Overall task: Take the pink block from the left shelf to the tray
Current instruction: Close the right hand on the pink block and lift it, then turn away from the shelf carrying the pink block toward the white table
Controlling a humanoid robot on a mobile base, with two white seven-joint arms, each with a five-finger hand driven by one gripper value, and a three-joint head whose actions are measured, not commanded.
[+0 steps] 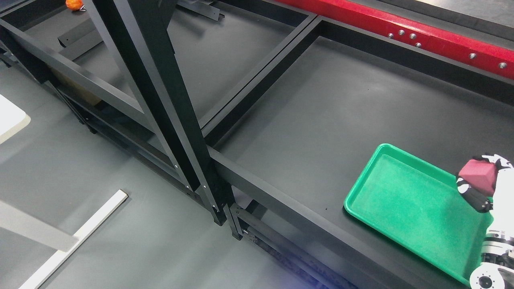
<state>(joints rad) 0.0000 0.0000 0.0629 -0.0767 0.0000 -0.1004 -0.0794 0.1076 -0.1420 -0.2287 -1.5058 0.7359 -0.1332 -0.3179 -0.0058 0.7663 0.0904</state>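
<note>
A: So which step is being done here?

B: The carry, looks like. The pink block is gripped in the right robot hand, fingers curled round it, held over the right end of the green tray.

A: What's needed next?

B: Probably it just gets lowered and released. Block's matte and boxy, tray's smooth plastic with a raised rim, set on the dark surface.

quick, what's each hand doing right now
Left hand: not in view.
Right hand: shut on the pink block, held over the right end of the green tray.
</note>
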